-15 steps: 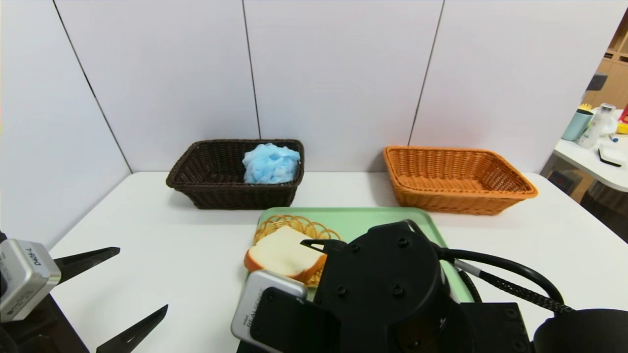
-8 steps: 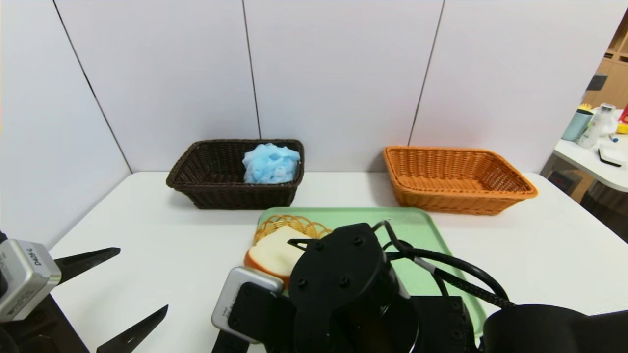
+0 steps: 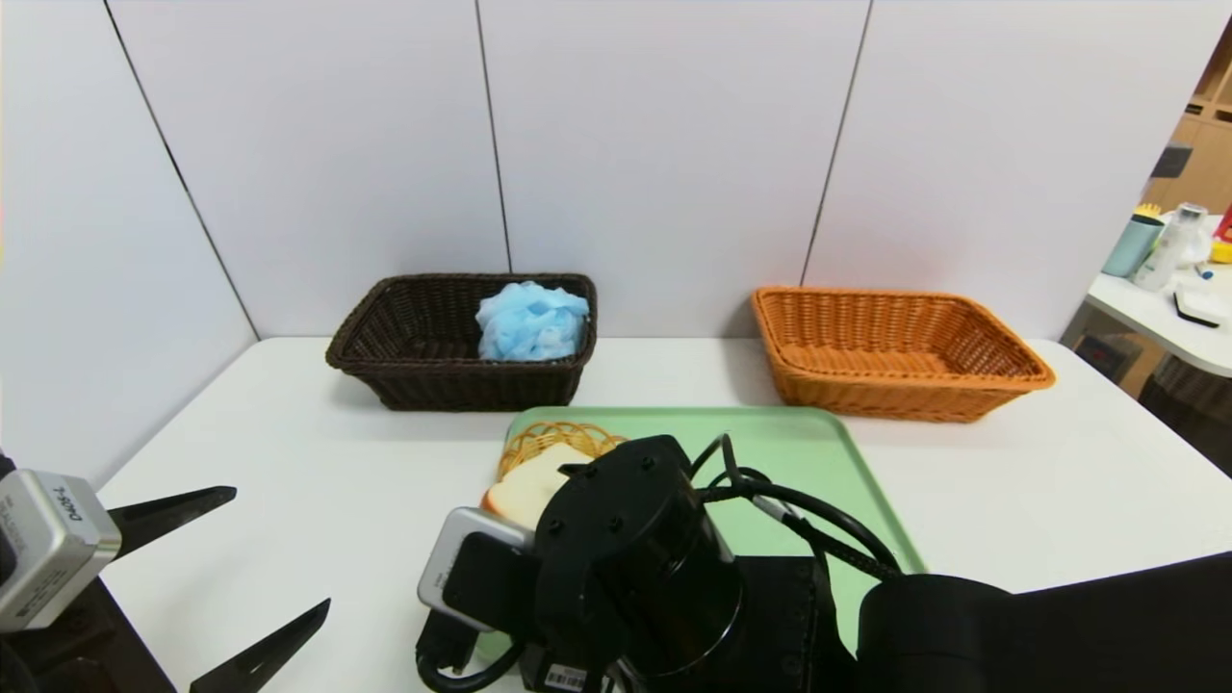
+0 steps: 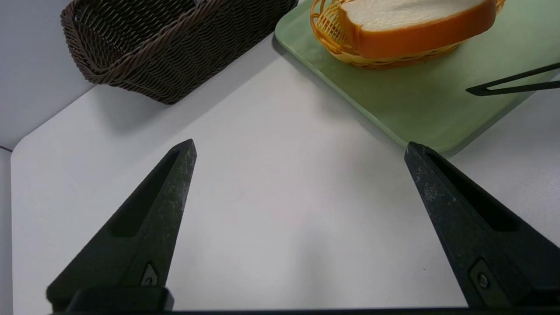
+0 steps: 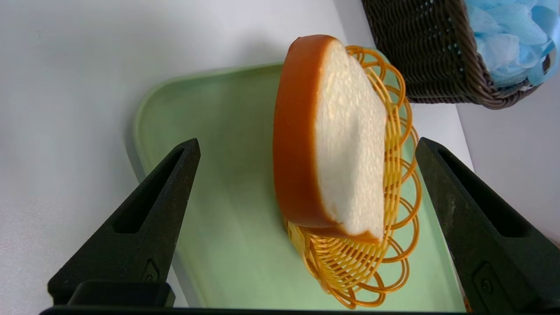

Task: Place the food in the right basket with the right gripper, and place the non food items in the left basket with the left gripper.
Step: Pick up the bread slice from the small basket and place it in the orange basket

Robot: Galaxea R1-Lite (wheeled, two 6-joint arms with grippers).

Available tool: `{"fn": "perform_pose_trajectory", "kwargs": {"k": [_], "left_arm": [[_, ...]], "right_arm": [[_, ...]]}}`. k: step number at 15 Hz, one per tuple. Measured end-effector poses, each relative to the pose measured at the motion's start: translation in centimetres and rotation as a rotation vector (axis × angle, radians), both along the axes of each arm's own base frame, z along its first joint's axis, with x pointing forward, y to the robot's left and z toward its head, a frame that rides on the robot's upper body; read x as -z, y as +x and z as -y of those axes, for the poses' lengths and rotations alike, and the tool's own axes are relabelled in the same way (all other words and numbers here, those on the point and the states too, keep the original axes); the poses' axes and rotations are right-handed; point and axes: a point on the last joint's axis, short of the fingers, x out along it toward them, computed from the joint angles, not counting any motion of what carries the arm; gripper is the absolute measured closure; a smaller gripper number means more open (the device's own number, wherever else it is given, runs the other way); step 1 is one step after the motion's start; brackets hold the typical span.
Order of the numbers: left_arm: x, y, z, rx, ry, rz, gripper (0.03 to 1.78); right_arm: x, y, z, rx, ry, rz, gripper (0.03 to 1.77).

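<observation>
Two grippers in view, both w/ fingers spread wide. Our right gripper (image 5: 306,148) hangs over the green tray (image 3: 818,452), fingers either side of the bread slice (image 5: 337,140), not touching it; bread lies on small wicker dish (image 5: 393,245). Left gripper (image 4: 299,148) parked above table (image 3: 318,481), nothing held. Blue puff (image 3: 531,320) sits in dark basket (image 3: 404,371); orange basket (image 3: 895,351) at right.

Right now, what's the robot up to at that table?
Sorting. The right gripper is open, its jaws on either side of the bread slice, not touching it. The slice lies on a small yellow wicker dish on the green tray. The orange basket holds nothing visible. The blue bath pouf sits in the dark brown basket. The left gripper is parked open over bare table.
</observation>
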Motion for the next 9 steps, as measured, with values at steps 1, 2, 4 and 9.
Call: {"fn": "perform_pose_trajectory", "kwargs": {"k": [1, 2, 4, 9], "left_arm": [[0.00, 0.01, 0.01, 0.000, 0.000, -0.001, 0.12], [0.03, 0.00, 0.00, 0.000, 0.000, -0.002, 0.12], [0.09, -0.01, 0.00, 0.000, 0.001, -0.003, 0.12], [0.23, -0.04, 0.01, 0.003, 0.003, -0.008, 0.12]], "right_arm": [[0.13, 0.06, -0.09, 0.001, -0.002, -0.001, 0.11], [0.23, 0.08, -0.13, 0.001, -0.005, -0.002, 0.11], [0.36, 0.20, -0.17, 0.004, -0.008, -0.004, 0.11], [0.11, 0.71, -0.22, 0.015, 0.002, 0.002, 0.11]]}}
